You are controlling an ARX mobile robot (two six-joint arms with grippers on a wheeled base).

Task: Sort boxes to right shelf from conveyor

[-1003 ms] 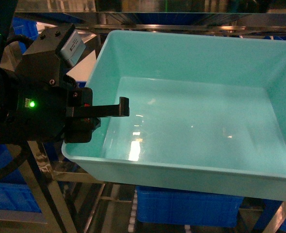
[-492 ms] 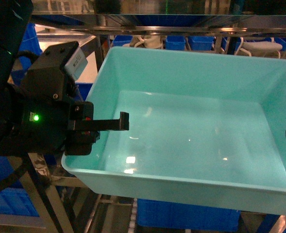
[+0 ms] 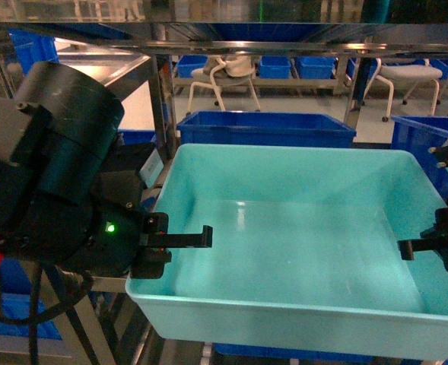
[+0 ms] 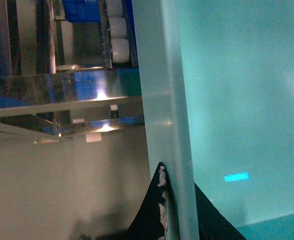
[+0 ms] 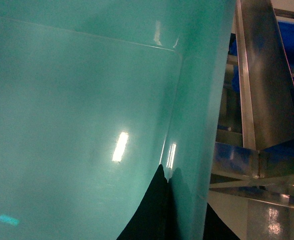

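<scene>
A light turquoise tote (image 3: pixel 307 251) fills the lower middle and right of the head view, open side up, held between the two arms. The left claw (image 3: pixel 174 243) is clamped on the tote's left wall: one dark finger (image 3: pixel 189 239) reaches over the rim into the tote, and the left wrist view shows the pale rim (image 4: pixel 164 115) running top to bottom with a black finger on each side of it at the bottom of the frame. The right claw (image 3: pixel 429 247) grips the right wall in the same way, one finger (image 3: pixel 417 245) pointing inward over the rim; in the right wrist view the wall (image 5: pixel 194 125) passes between two dark fingers at the lower edge.

The tote's near rim lies along the bottom of the head view and its far rim sits just in front of a dark blue bin (image 3: pixel 265 128). At the left edge, a shiny steel post (image 3: pixel 159 99) of the shelf (image 3: pixel 224 34) stands close beside the tote's far left corner, with little room between them. Above the tote, a steel beam crosses the top of the frame; open space separates it from the tote's rim. The left wrist view shows white rollers (image 4: pixel 118 37) and steel rails (image 4: pixel 62 90) left of the tote wall. The right wrist view shows steel frame members (image 5: pixel 259 80) close along the wall's outer side at right.
</scene>
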